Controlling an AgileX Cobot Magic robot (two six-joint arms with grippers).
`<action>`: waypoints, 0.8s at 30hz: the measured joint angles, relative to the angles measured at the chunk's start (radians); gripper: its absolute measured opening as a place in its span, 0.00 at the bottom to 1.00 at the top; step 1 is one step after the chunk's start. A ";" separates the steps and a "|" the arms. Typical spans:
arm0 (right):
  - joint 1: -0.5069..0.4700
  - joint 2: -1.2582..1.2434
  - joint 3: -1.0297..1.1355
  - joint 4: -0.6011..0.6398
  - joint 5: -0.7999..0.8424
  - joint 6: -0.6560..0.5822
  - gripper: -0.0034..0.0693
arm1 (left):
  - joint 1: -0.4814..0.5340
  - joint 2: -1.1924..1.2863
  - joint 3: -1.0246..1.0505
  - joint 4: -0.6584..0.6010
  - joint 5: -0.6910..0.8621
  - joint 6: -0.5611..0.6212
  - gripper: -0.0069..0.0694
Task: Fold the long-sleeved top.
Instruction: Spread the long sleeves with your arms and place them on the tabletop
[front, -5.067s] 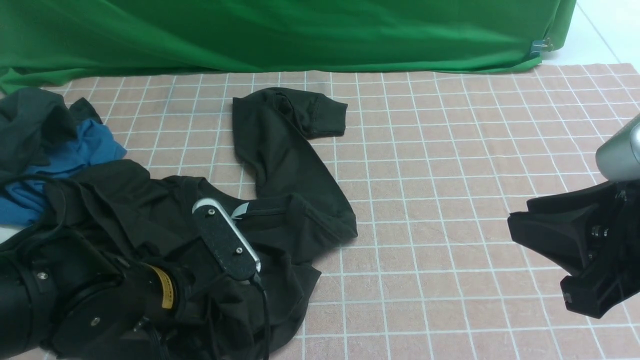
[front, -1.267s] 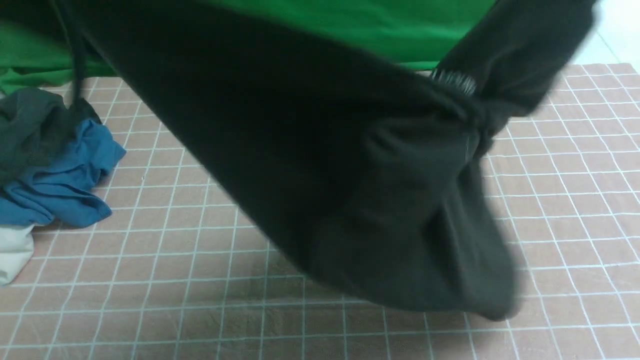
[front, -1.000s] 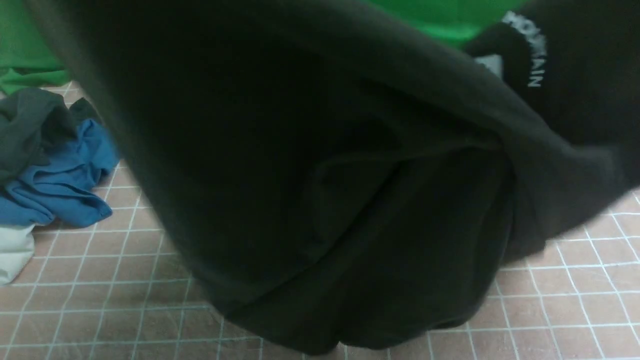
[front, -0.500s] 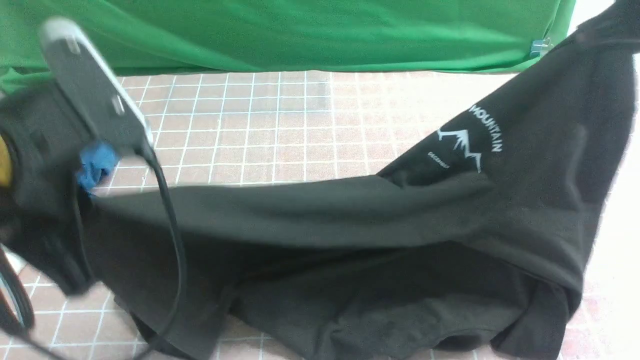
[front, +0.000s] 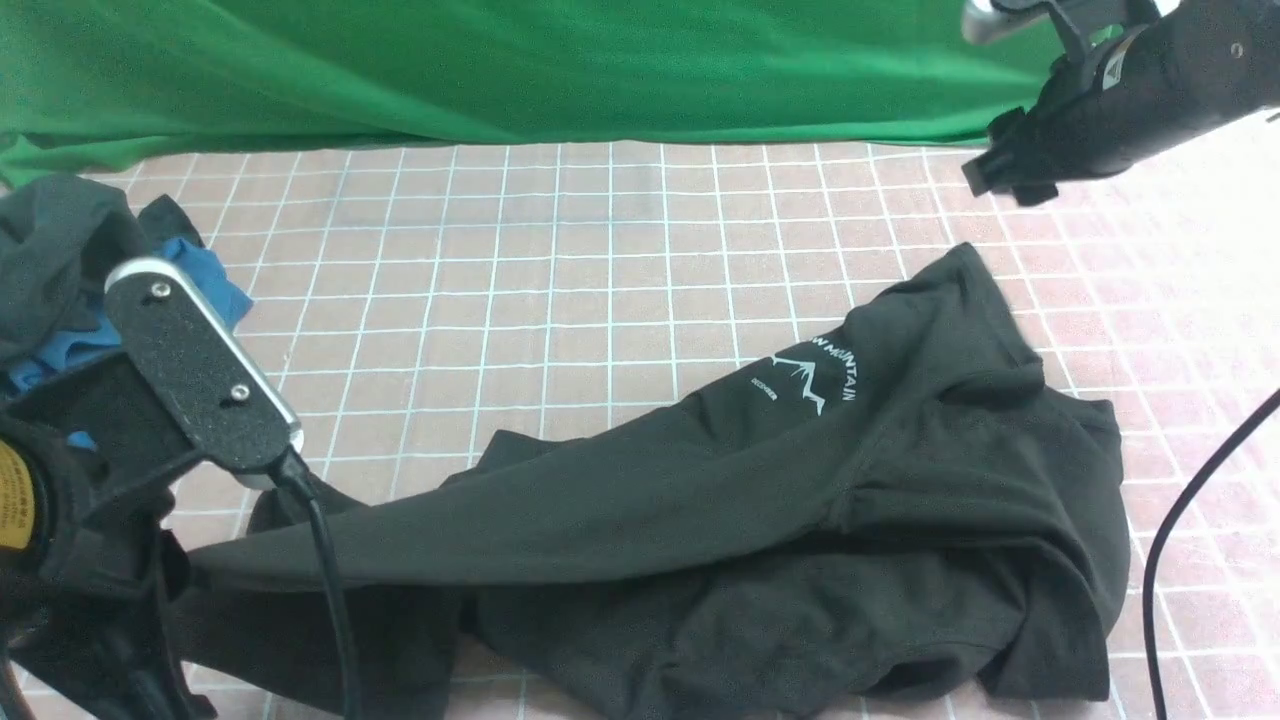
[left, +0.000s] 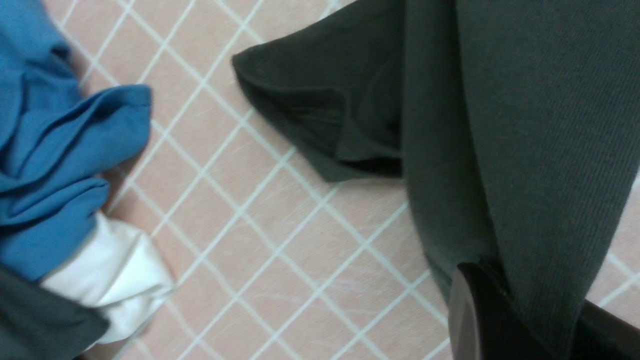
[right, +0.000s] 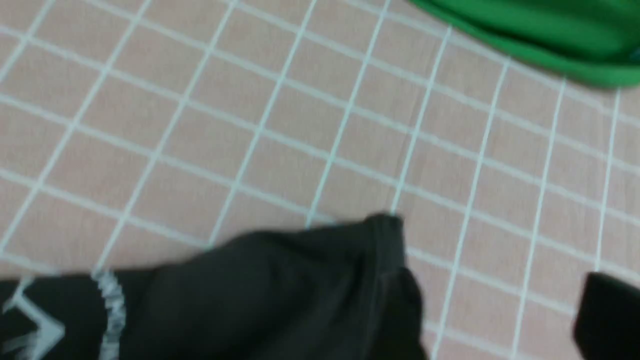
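Two grippers, one engaged. The left gripper (left: 542, 320), jaws pressed together, pinches an edge of the large black thin jersey long-sleeved top (front: 700, 500) at the near left of the pink checked tablecloth (front: 560, 250). The right gripper (front: 1000, 172) hangs empty above the far right; its jaws are open. From the left jaws the top's long axis runs rightward. It lies crumpled, white mountain print (front: 815, 378) upward, free end nearer the right arm.

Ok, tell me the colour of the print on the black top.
White print; front view shows it best.
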 joint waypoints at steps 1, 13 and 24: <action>-0.001 -0.005 0.000 0.000 0.036 -0.003 0.75 | 0.000 0.000 0.001 -0.007 -0.005 0.000 0.12; -0.151 0.108 0.000 0.438 0.276 -0.294 0.78 | 0.000 -0.001 0.001 -0.026 -0.045 -0.002 0.12; -0.178 0.245 0.000 0.573 0.329 -0.152 0.78 | 0.000 -0.001 0.001 -0.077 -0.083 -0.002 0.12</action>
